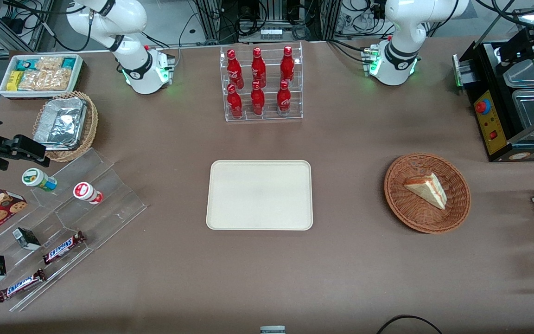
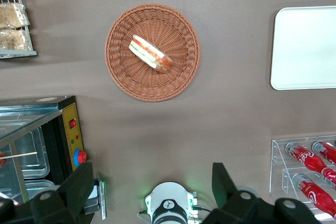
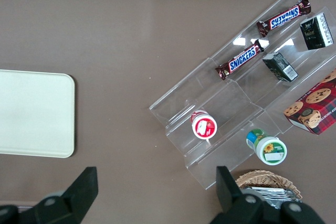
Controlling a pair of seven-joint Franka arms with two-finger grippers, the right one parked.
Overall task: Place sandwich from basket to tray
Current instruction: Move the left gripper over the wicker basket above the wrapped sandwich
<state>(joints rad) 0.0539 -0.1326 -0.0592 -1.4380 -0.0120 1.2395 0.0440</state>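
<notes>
Now we are only starting: our gripper (image 2: 149, 190) hangs high with fingers apart, holding nothing. Below it the sandwich (image 2: 151, 54) lies in the basket (image 2: 126, 80); next we must descend, then carry it to the tray (image 2: 307, 48).

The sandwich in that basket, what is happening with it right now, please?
Nothing holds it yet. The sandwich lies in the basket, toward the working arm's end of the table. The left gripper hangs high above the table with its fingers open, holding nothing, its camera looking down on the basket. The tray sits at the middle of the table with nothing on it, nearer the front camera than the rack of red bottles. The move has not begun.
</notes>
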